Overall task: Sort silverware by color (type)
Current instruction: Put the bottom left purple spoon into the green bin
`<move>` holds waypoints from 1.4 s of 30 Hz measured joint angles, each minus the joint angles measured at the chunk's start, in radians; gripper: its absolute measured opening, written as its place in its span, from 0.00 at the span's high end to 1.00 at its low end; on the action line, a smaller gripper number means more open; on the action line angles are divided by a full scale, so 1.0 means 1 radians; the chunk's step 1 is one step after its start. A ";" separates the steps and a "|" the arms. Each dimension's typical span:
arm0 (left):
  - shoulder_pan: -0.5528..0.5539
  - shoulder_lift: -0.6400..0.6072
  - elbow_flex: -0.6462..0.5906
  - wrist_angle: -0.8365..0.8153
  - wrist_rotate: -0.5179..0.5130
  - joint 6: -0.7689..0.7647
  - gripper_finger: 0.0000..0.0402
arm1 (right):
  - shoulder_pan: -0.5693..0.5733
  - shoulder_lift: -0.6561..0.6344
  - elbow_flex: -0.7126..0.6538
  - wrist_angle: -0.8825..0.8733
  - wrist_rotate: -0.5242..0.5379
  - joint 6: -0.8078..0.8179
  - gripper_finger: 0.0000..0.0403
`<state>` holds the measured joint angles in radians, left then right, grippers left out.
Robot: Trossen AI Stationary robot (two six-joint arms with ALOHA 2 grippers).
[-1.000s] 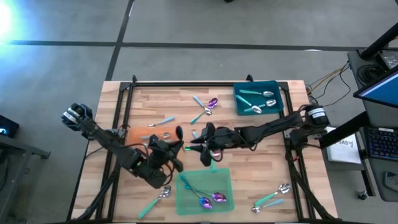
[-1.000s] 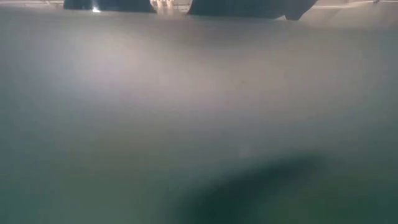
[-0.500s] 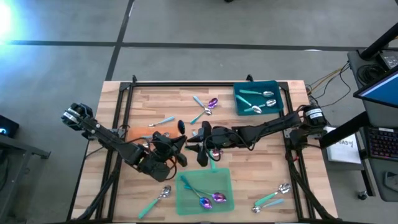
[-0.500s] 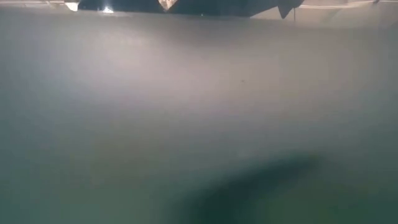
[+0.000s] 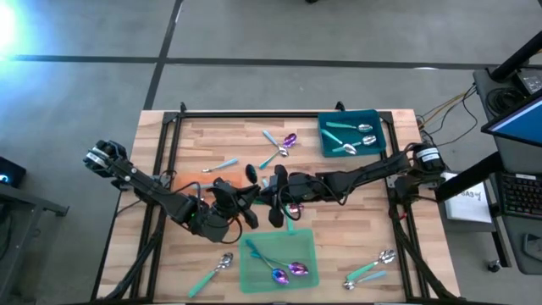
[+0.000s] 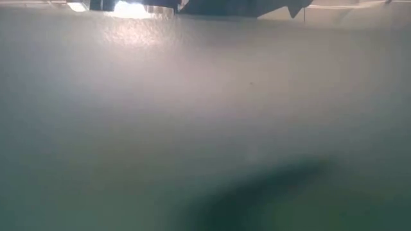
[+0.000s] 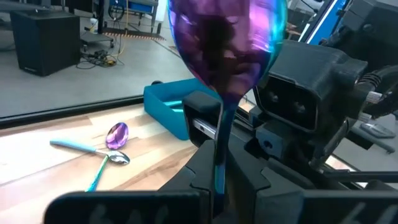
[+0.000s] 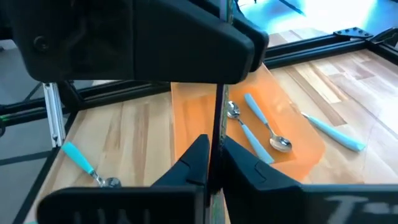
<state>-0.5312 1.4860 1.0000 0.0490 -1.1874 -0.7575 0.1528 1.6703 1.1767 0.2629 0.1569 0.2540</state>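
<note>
A spoon with an iridescent purple head [image 7: 227,43] and a thin teal handle [image 7: 219,149] stands upright above the table's middle. My left gripper [image 7: 217,186] [image 5: 247,202] and my right gripper [image 8: 214,168] [image 5: 273,200] face each other there, both shut on its handle. Other silverware lies about. Two silver spoons rest on the orange mat [image 8: 292,124], purple ones on the green mat [image 5: 278,258], and silver ones in the teal bin [image 5: 351,134]. The low view is blocked by a grey blur. My left gripper pinches the spoon's teal handle [image 7: 219,165] between its two fingers, below the purple head. The fingers lie about level, coming from the table's left, across the handle. The spoon is clear of the table, its head up. My right gripper pinches the same thin handle [image 8: 216,158] between its two fingers. They come about level from the table's right, across the handle, opposite the left fingers. The handle runs up from them toward the left gripper's body; how far along the handle they sit, I cannot tell.
Loose spoons lie at the far middle [image 5: 279,146], near the orange mat [image 5: 224,163], at the near left [image 5: 212,273] and at the near right [image 5: 373,267]. A black frame [image 5: 279,114] rims the wooden table. Both arms cross the table's middle.
My right gripper has shut on the spoon's handle and stayed in place. My left gripper has carried the spoon a little toward the table's right and far edge and rolled somewhat, and the purple head has shifted with it.
</note>
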 joint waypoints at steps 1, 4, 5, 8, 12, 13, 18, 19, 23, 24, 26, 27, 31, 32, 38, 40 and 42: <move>0.000 0.000 0.000 0.000 0.000 0.005 0.98 | 0.000 0.000 0.000 0.000 0.000 -0.003 0.97; 0.000 0.000 0.000 0.003 0.002 0.015 0.98 | 0.000 0.000 0.000 0.001 -0.009 -0.004 0.98; 0.000 0.000 0.000 0.003 0.002 0.015 0.98 | 0.000 0.000 0.000 0.001 -0.017 -0.005 0.98; 0.000 0.000 0.000 0.001 0.004 0.016 0.98 | 0.000 0.000 0.001 0.000 -0.053 -0.003 0.98; -0.001 0.000 0.000 -0.009 0.011 0.017 0.96 | 0.005 0.000 0.016 -0.038 -0.060 -0.002 0.98; -0.001 0.000 0.000 -0.012 0.014 0.023 0.94 | 0.006 0.000 0.021 -0.054 -0.061 -0.001 0.98; -0.001 -0.002 0.000 -0.015 0.116 0.077 0.86 | 0.009 -0.001 0.057 -0.158 -0.061 -0.009 0.98; -0.001 -0.002 0.000 -0.014 0.132 0.085 0.84 | 0.009 -0.003 0.067 -0.185 -0.058 -0.014 0.98; -0.001 -0.002 0.000 -0.014 0.158 0.123 0.77 | 0.008 -0.010 0.115 -0.304 -0.012 -0.032 0.98; -0.001 -0.002 0.000 -0.014 0.158 0.125 0.76 | 0.008 -0.011 0.125 -0.331 -0.001 -0.039 0.98; -0.001 -0.002 0.000 -0.016 0.158 0.125 0.73 | 0.009 -0.012 0.145 -0.373 0.001 -0.045 0.98; -0.001 -0.002 0.000 -0.019 0.158 0.125 0.72 | 0.008 -0.012 0.153 -0.394 0.002 -0.045 0.98; -0.005 -0.002 0.000 -0.028 0.159 0.125 0.68 | 0.021 -0.012 0.179 -0.472 0.002 -0.039 0.98; -0.007 -0.002 0.000 -0.029 0.159 0.125 0.67 | 0.026 -0.012 0.182 -0.489 0.000 -0.034 0.98; -0.011 -0.004 0.000 -0.030 0.251 0.109 0.66 | 0.071 -0.012 0.202 -0.587 -0.023 0.034 0.98; -0.011 -0.004 0.000 -0.030 0.306 0.094 0.66 | 0.095 -0.012 0.202 -0.587 -0.058 0.069 0.98; -0.013 -0.004 0.000 -0.029 0.344 0.093 0.66 | 0.121 -0.012 0.202 -0.583 -0.086 0.099 0.98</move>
<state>-0.5446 1.4822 1.0000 0.0196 -0.8435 -0.6650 0.2736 1.6585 1.3788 -0.3198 0.0704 0.3525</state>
